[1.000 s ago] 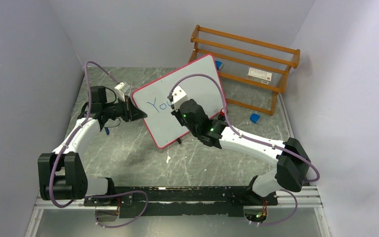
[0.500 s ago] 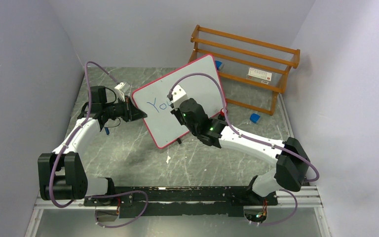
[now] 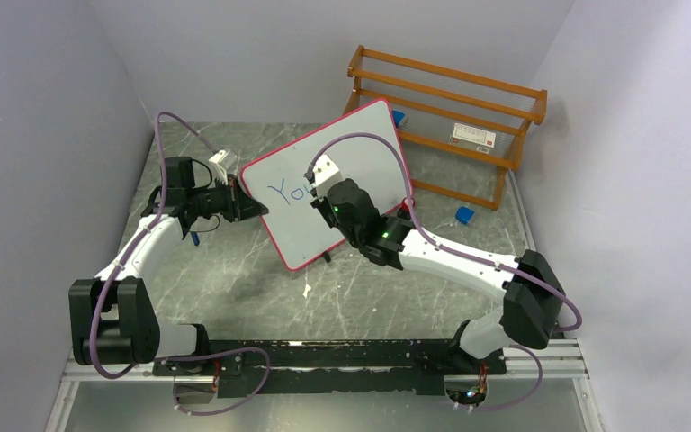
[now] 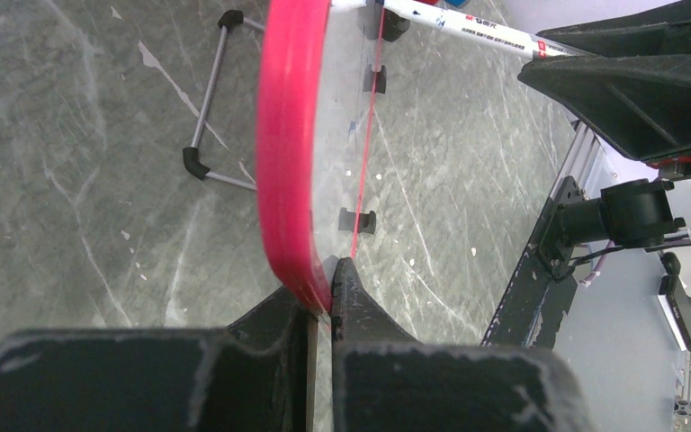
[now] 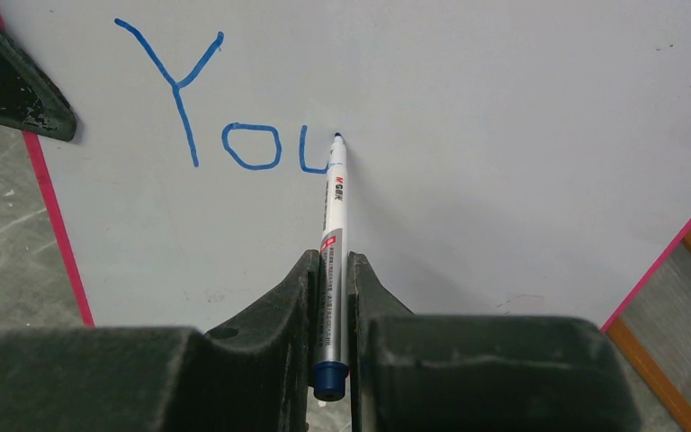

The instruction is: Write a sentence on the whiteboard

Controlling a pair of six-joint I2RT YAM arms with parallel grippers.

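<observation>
Grey marble table (image 3: 234,270) below; my left gripper (image 4: 324,283) clamps the board (image 3: 288,225) rim, my right gripper (image 5: 333,261) pinches the marker (image 5: 336,198), tip at "You" (image 5: 250,168).

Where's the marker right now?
In the right wrist view the marker is clamped in the right claw, pointing up the middle of the frame. Its tip is at the whiteboard, by the unfinished u of You.
</observation>
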